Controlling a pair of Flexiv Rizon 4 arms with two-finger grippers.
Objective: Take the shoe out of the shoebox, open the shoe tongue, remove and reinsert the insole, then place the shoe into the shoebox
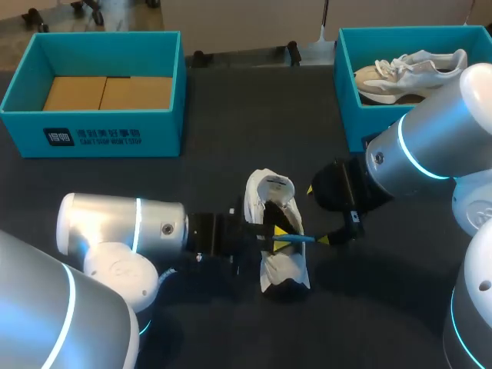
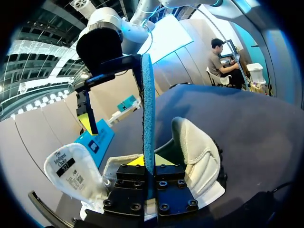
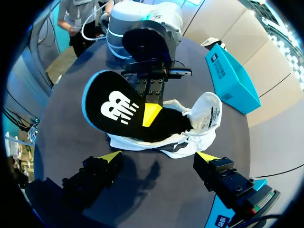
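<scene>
A white shoe (image 1: 278, 261) lies on the dark table near the middle, its tongue (image 3: 209, 111) pulled open. My left gripper (image 1: 270, 233) is shut on the insole (image 3: 114, 111), which has a black top and blue edge, and holds it on edge over the shoe's opening. In the left wrist view the insole (image 2: 147, 118) stands edge-on out of the gripper (image 2: 148, 164), with the shoe (image 2: 197, 152) beside it. My right gripper (image 1: 317, 215) hangs open just right of the shoe, nothing between its fingers. In the right wrist view it (image 3: 159, 156) faces the shoe (image 3: 190, 137) from close by.
A teal shoebox (image 1: 92, 134) with a cardboard floor stands at the back left. A second teal box (image 1: 350, 108) at the back right holds another pale shoe (image 1: 407, 73). Bare dark table lies in front of the shoe.
</scene>
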